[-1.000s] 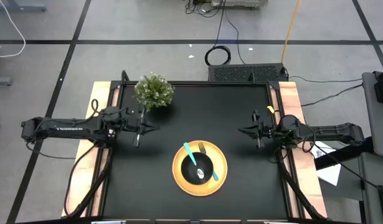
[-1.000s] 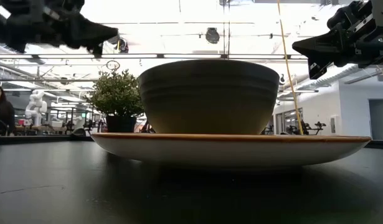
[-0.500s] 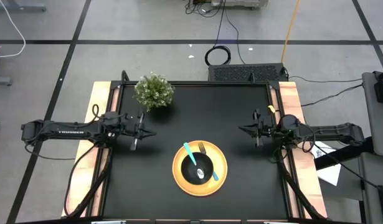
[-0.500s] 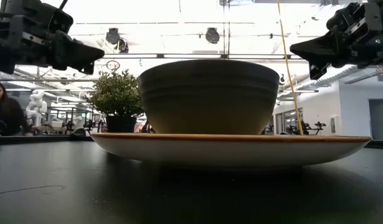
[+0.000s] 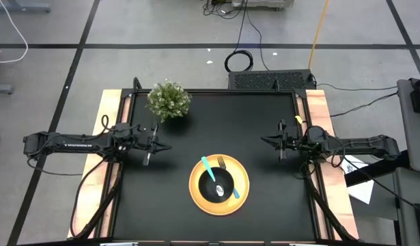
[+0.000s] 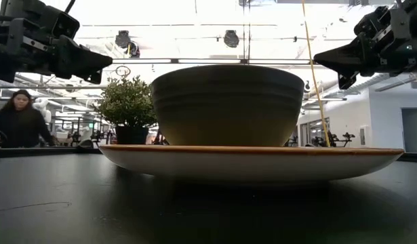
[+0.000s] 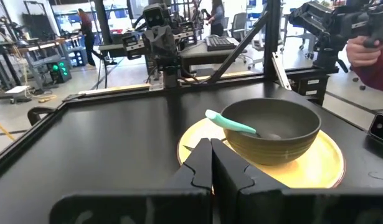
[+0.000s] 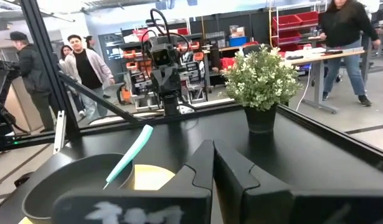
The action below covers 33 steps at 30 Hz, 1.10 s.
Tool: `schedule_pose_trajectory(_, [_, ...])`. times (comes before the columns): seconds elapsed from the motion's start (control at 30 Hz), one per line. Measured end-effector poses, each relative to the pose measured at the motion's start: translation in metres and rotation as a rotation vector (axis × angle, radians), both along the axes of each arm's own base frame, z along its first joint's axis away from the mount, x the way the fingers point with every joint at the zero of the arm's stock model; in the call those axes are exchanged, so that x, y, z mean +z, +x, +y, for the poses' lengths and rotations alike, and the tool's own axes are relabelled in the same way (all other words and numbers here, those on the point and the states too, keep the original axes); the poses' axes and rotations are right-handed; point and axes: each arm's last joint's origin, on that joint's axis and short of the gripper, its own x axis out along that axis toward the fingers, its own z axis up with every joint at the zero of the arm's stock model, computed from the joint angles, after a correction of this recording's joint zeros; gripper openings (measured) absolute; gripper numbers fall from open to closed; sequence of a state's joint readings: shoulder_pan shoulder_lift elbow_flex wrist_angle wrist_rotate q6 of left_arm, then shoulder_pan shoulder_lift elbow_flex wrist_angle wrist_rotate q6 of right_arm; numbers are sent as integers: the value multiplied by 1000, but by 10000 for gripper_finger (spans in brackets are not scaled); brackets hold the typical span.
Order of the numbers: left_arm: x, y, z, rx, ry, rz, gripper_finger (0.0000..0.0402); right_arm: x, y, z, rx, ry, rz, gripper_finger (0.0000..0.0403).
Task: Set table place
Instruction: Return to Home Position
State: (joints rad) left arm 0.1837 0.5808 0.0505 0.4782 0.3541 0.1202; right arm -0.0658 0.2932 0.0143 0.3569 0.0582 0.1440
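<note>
I see the yellow plate (image 5: 197, 188) on the black table (image 5: 216, 123), midway across its width and well apart from the potted plant (image 5: 169, 100). The black bowl (image 5: 216, 192) sits on it, the teal spoon (image 5: 207, 167) leaning inside and the fork (image 5: 222, 164) on the plate beside the bowl. The left gripper (image 5: 169, 145) hovers near the plant, its 2 fingers pressed together, empty. The right gripper (image 5: 263, 141) hovers opposite, fingers likewise together.

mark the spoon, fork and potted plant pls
spoon (image 5: 208, 168): high view, on the teal handle.
fork (image 5: 222, 163): high view, on the metal tines.
potted plant (image 5: 169, 100): high view, on top of the foliage.
</note>
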Motion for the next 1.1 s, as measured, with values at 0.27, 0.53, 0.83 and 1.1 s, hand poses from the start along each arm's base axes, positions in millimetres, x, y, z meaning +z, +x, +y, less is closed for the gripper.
schedule_pose_trajectory(0.27, [6,-4,-2,-67,33,-141,0,0,0,0,5,0,-2,0])
schedule_pose_trajectory(0.53, [10,-5,-4,-82,-5,-200,0,2,0,0,9,-1,-23,0])
schedule_pose_trajectory(0.83, [11,-6,-6,-93,7,-213,0,6,0,2,67,-9,-64,0])
schedule_pose_trajectory(1.1, [4,-7,-4,-6,2,-126,0,4,0,2,65,-17,-36,0])
